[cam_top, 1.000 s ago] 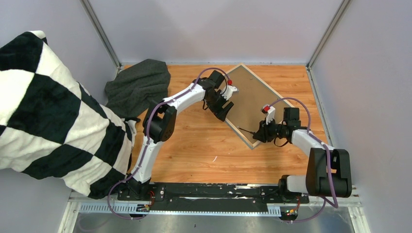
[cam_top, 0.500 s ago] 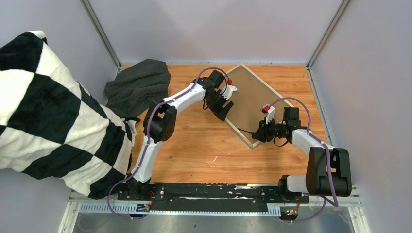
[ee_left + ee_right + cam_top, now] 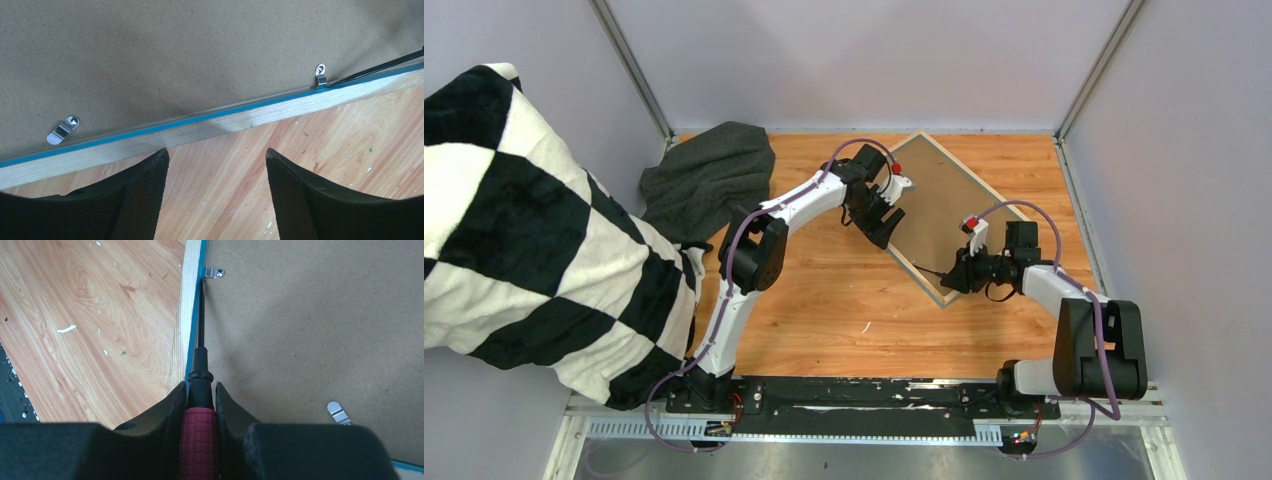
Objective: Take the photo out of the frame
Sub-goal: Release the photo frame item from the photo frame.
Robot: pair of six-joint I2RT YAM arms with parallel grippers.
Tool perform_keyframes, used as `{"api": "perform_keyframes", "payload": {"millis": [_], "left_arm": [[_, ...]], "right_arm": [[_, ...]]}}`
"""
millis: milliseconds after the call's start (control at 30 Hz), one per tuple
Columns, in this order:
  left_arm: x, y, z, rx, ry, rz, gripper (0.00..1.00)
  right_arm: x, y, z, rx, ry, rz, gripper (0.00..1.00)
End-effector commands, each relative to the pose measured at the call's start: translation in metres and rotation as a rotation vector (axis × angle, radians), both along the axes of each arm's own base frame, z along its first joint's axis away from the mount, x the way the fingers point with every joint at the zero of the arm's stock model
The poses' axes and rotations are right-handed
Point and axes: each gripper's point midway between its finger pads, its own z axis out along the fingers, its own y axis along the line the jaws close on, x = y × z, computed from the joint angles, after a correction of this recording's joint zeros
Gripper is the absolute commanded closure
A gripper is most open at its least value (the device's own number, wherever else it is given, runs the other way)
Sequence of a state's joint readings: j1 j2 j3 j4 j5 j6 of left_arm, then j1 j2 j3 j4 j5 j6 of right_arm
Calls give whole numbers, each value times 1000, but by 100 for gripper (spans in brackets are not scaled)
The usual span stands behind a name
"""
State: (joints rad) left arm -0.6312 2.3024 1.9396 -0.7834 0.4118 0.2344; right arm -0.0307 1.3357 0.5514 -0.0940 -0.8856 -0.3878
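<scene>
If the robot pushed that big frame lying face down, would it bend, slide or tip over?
Probably stiff: the frame has a solid-looking wood edge. Lying flat on the smooth table, it would likely slide, not tip. Its backing board looks thin, held by small clips, so that might flex.

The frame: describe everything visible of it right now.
The frame lies face down, turned cornerwise on the wooden table. Its pale wood edge faces outward, with a bright blue strip just inside. A brown backing board fills it, and small metal clips sit along the inner edge. The screwdriver gripped by the right claw has its tip at that inner edge beside one clip. The open left claw hangs just off the outer edge, apparently not touching.
</scene>
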Motion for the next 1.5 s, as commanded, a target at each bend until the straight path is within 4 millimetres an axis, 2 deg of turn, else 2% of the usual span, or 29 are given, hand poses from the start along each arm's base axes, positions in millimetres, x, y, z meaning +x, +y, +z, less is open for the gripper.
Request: {"api": "perform_keyframes", "payload": {"millis": [0, 300, 400, 767, 900, 1100, 1233, 1367, 1467], "left_arm": [[-23, 1, -59, 52, 124, -26, 27], [-27, -1, -68, 56, 146, -30, 28], [-29, -2, -71, 57, 154, -35, 28], [-36, -2, -79, 61, 178, -44, 29], [-36, -3, -81, 63, 181, -45, 29], [-38, -3, -84, 66, 188, -45, 29], [-37, -3, -79, 62, 179, -45, 29], [-31, -4, -62, 42, 150, -42, 29], [-28, -5, -52, 26, 134, -41, 29]], "right_arm": [[2, 3, -4, -25, -5, 6, 100], [8, 7, -6, -67, -50, -5, 100], [20, 6, 1, -80, -109, -19, 100], [39, 9, 11, -125, -179, -23, 100], [55, 5, 21, -143, -182, -71, 100], [70, 12, 45, -86, -177, -94, 100], [76, 19, 48, -39, -134, -108, 100], [86, 14, 47, -46, -152, -165, 100], [89, 19, 57, 28, -200, -195, 100]]}}
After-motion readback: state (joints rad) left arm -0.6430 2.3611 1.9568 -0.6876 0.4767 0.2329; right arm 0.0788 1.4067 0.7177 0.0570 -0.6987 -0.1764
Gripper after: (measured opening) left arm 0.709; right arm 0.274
